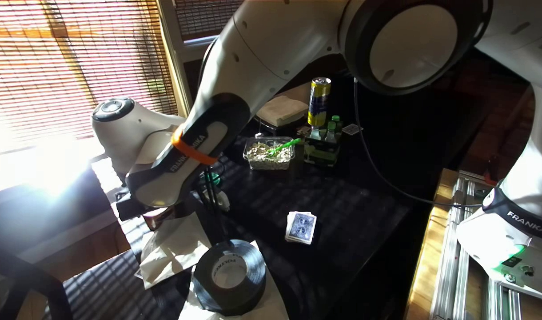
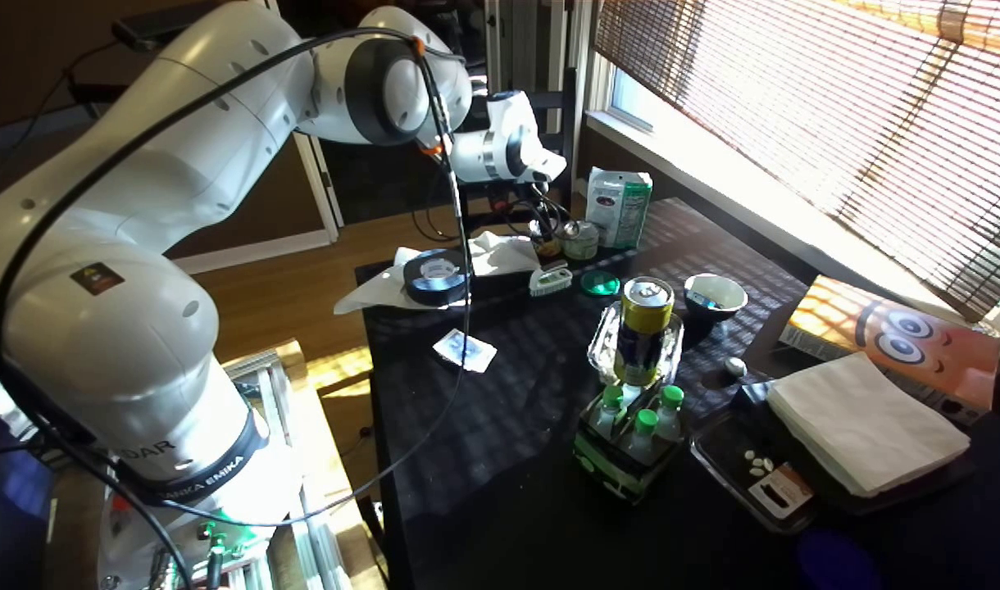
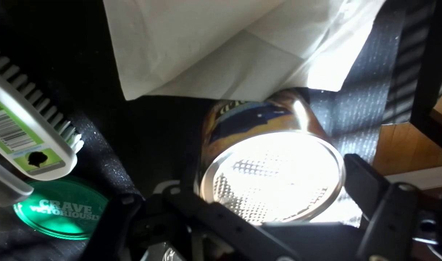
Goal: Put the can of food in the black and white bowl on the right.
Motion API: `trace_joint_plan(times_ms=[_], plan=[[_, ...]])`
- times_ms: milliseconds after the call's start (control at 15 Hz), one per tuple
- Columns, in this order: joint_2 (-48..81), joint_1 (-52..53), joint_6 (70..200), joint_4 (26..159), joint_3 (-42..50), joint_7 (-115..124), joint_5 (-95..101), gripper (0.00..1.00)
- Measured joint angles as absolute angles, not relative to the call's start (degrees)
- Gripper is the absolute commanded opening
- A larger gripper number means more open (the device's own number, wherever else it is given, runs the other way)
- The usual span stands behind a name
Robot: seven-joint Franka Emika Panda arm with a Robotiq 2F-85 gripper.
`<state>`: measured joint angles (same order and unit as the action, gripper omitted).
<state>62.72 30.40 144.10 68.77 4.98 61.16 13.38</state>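
Note:
The can [image 3: 259,121], with a brown, gold and blue label and a shiny ridged silver lid, stands between the fingers of my gripper [image 3: 273,168] in the wrist view. One finger is at each side of its rim; I cannot tell whether they press on it. The can [image 2: 546,242] also shows under the wrist at the table's far end in an exterior view, and partly as a brown can [image 1: 157,218] behind the arm. The black bowl with a white inside [image 2: 725,288] sits near the window side and holds something blue and white. The arm hides it in an exterior view.
A second can [image 2: 580,239] and an upright bag [image 2: 619,205] stand beside the can. A brush [image 2: 551,280], green lid [image 2: 600,283] and tape roll [image 2: 436,283] lie nearby. A clear food box [image 1: 269,161] and bottle carton [image 2: 619,455] with a yellow can [image 2: 643,328] stand mid-table.

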Motion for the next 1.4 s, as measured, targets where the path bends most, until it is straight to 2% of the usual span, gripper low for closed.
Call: trace_joint_plan(times_ms=[667, 1267, 1333, 1400], plan=[[61.09, 32.29, 145.19, 69.51, 6.7, 60.83, 13.76, 0.71], [43.99, 29.07, 147.28, 82.82, 6.19, 53.84, 13.72, 0.71], [42.48, 28.55, 147.38, 84.05, 6.39, 53.83, 13.72, 0.96], [41.05, 27.97, 148.54, 85.73, 6.12, 52.63, 13.72, 0.96]])
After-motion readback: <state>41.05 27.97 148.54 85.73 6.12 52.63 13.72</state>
